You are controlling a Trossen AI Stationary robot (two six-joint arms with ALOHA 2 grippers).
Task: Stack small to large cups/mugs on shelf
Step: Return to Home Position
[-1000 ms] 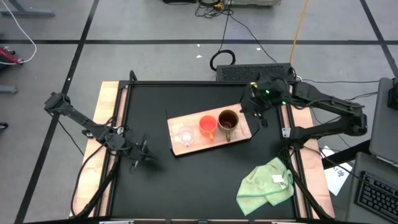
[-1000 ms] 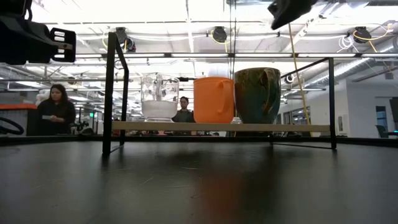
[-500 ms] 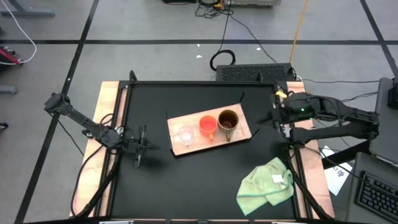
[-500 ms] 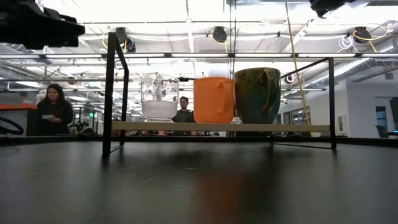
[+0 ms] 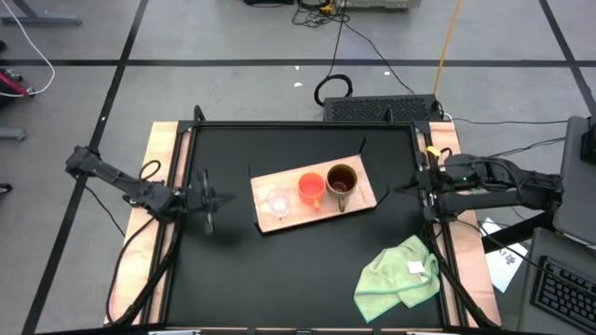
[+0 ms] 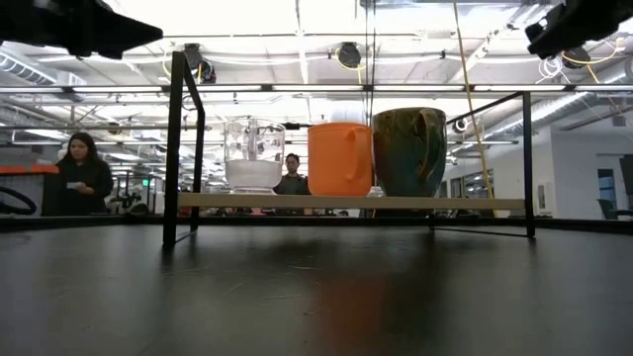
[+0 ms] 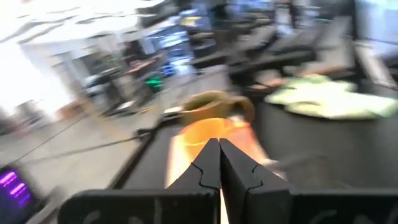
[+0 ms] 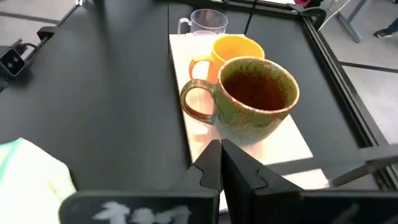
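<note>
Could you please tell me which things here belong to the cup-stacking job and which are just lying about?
Job: clear cup, orange cup, mug, shelf, left claw and right claw (both shut).
Lying about: green cloth, paper beside the table.

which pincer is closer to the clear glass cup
Left. The left pincer is off the shelf at the clear glass cup end; the right pincer is off the opposite end, past the brown mug.

Two slender dark jointed arms
</note>
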